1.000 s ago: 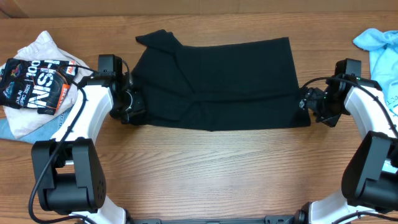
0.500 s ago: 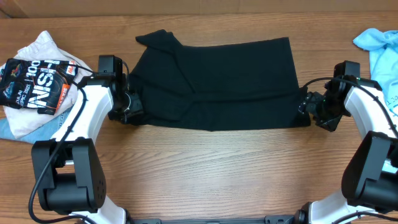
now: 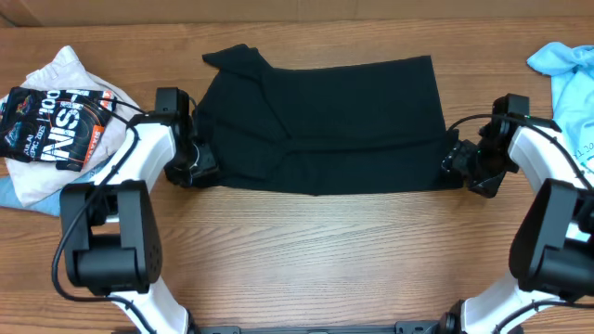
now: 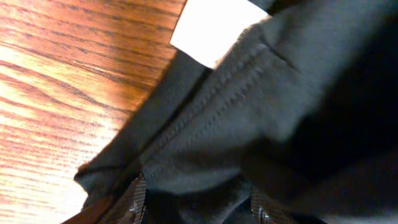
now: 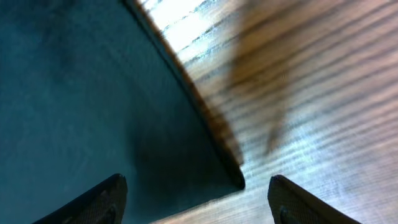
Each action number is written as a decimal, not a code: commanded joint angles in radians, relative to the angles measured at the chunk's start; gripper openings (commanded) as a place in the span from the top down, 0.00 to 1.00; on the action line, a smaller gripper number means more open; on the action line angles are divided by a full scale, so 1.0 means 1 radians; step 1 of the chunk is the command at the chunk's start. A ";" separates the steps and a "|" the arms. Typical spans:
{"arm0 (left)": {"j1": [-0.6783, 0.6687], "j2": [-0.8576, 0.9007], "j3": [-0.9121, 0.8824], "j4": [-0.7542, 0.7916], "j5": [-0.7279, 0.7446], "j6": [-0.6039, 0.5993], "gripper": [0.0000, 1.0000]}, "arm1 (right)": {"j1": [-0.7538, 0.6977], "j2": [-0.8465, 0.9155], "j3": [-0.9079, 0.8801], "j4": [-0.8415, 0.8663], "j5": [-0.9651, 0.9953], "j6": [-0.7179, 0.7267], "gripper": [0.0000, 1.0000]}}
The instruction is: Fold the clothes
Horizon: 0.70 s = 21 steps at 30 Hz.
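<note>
Looking down from overhead, the shirt [image 3: 325, 121] lies flat in the middle of the table [image 3: 306, 250]. Its long axis runs left to right, and a sleeve pokes out at the far left. The left claw [image 3: 192, 165] sits at the shirt's near left corner and the right claw [image 3: 458, 165] at its near right corner. Each arm is therefore nearest its own end of the near edge, and the cloth stretches away from both toward the far side. A pile [image 3: 56, 125] of other clothes lies well to the left and a blue shirt [image 3: 564, 65] at the right edge. Neither touches the black one.

The left wrist camera shows dark cloth with a stitched seam [image 4: 230, 106] filling most of the frame, and a white label [image 4: 211, 28] beyond it. The cloth bunches between the two fingers [image 4: 138, 198], which stand somewhat apart. Whether they pinch it or only straddle it, I cannot tell.

At the right wrist, the fingers [image 5: 102, 199] are spread wide and released. The shirt's pointed corner lies between them on bare wood, and the cloth runs off to the left of the view.

A lengthwise fold probably comes next. It depends on both claws holding that same near edge, so the right one must first clench on its corner.
</note>
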 commanded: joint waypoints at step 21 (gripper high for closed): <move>0.012 0.104 -0.010 -0.087 -0.193 -0.062 0.96 | 0.004 0.093 0.000 -0.009 0.013 0.000 0.75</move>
